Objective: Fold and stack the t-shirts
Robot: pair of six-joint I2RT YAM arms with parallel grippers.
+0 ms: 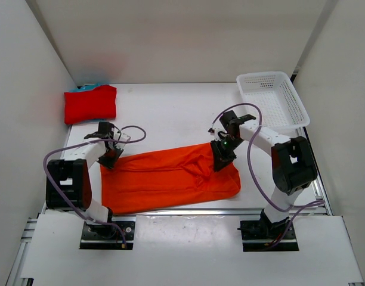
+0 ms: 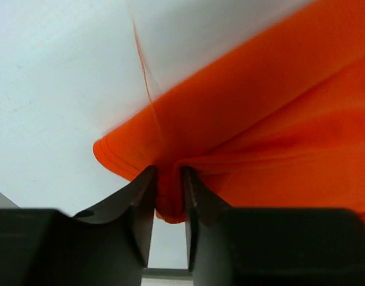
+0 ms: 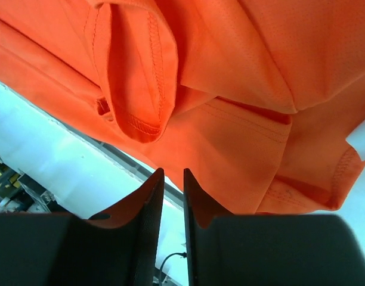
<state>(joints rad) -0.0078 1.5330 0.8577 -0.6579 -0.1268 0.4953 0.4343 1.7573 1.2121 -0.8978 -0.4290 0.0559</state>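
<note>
The orange t-shirt (image 1: pixel 170 176) lies folded into a long band across the near middle of the table. My left gripper (image 1: pixel 110 158) is at its upper left corner. In the left wrist view its fingers (image 2: pixel 169 173) stand a little apart, with a fold of the orange t-shirt (image 2: pixel 260 119) bulging between them. My right gripper (image 1: pixel 220 163) is at the shirt's upper right edge. Its jaws (image 3: pixel 173 173) are slightly parted with nothing between them, and the orange t-shirt (image 3: pixel 230 89) lies just beyond. A folded red t-shirt (image 1: pixel 90 104) sits at the far left on a teal-blue one (image 1: pixel 90 87), of which only an edge shows.
A white mesh basket (image 1: pixel 272 98) stands at the far right corner. White walls close in the table on the left, back and right. The metal rail of the table's near edge (image 1: pixel 182 211) runs just below the orange shirt.
</note>
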